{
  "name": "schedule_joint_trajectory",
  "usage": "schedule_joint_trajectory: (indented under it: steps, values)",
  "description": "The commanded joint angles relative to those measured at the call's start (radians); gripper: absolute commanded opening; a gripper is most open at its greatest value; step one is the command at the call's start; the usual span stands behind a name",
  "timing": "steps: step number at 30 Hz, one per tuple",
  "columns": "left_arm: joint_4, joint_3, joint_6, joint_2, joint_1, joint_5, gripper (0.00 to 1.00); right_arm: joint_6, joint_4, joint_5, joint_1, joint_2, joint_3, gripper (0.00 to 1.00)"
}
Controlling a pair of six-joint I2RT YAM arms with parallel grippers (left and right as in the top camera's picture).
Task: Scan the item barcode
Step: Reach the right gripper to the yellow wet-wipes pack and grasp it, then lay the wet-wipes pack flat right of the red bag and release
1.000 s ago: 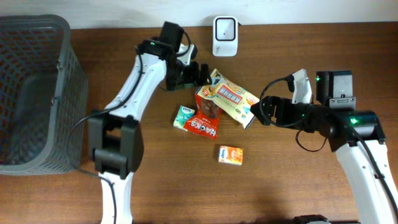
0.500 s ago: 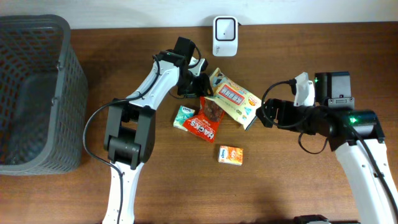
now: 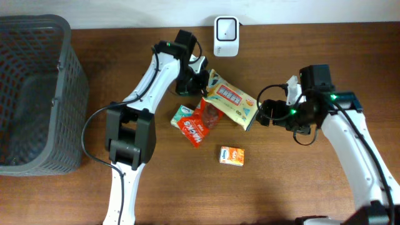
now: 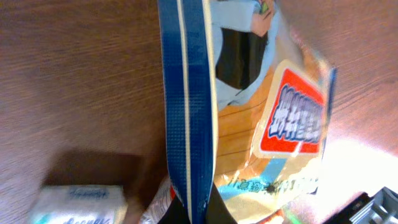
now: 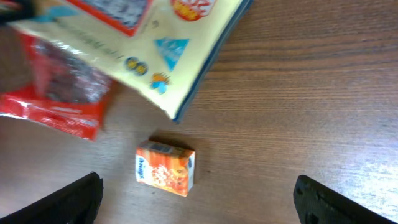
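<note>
A yellow snack bag (image 3: 230, 100) with a blue sealed edge lies tilted in the middle of the table, below the white barcode scanner (image 3: 225, 28). My left gripper (image 3: 201, 84) is shut on the bag's left end. In the left wrist view the blue seam (image 4: 189, 112) runs down into the closed jaws of the left gripper (image 4: 198, 214). My right gripper (image 3: 265, 112) stands open just right of the bag, touching nothing. In the right wrist view, the right gripper's (image 5: 199, 205) dark fingertips (image 5: 68, 199) are spread wide above the table, and the bag's corner (image 5: 168, 37) shows at the top.
A red snack packet (image 3: 201, 122) lies partly under the bag, with a small green-and-white pack (image 3: 183, 115) to its left. An orange box (image 3: 232, 155) lies nearer the front, also seen as the orange box (image 5: 165, 168). A grey mesh basket (image 3: 37, 94) fills the left side.
My left gripper has shut on the bag's left end. The bag and red packet have shifted slightly. My right arm has moved down.
</note>
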Motion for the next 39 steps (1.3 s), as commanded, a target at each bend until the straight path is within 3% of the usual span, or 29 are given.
schedule_joint_trajectory:
  steps: [1, 5, 13, 17, 22, 24, 35, 37, 39]
  values:
    - [-0.175, 0.238, -0.072, 0.006, 0.003, -0.151, 0.0, -0.115, 0.011, -0.04, 0.003, 0.034, 0.008, 0.99]
    - [-0.262, 0.409, -0.146, 0.006, 0.003, -0.189, 0.0, -0.232, 0.071, -0.161, 0.007, 0.038, 0.008, 0.92]
    - [-0.323, 0.417, -0.216, 0.016, 0.003, -0.185, 0.0, -0.277, 0.211, -0.085, 0.185, 0.038, 0.008, 0.86]
    - [-0.369, 0.417, -0.231, 0.016, 0.003, -0.141, 0.0, -0.188, 0.317, 0.056, 0.303, 0.04, 0.007, 0.86]
    - [-0.381, 0.417, -0.231, 0.016, 0.004, -0.073, 0.0, -0.182, 0.402, 0.219, 0.425, 0.087, 0.005, 0.87]
    - [-0.383, 0.417, -0.231, 0.016, 0.006, -0.072, 0.0, -0.146, 0.423, 0.298, 0.459, 0.117, 0.005, 0.95]
    - [-0.401, 0.417, -0.254, 0.016, 0.015, -0.046, 0.0, -0.109, 0.501, 0.376, 0.502, 0.271, 0.005, 0.98]
    - [-0.403, 0.417, -0.253, 0.016, 0.015, -0.047, 0.0, -0.074, 0.507, 0.398, 0.502, 0.276, 0.005, 0.89]
    - [-0.405, 0.417, -0.253, 0.016, 0.015, -0.047, 0.0, -0.052, 0.509, 0.425, 0.502, 0.276, 0.005, 0.63]
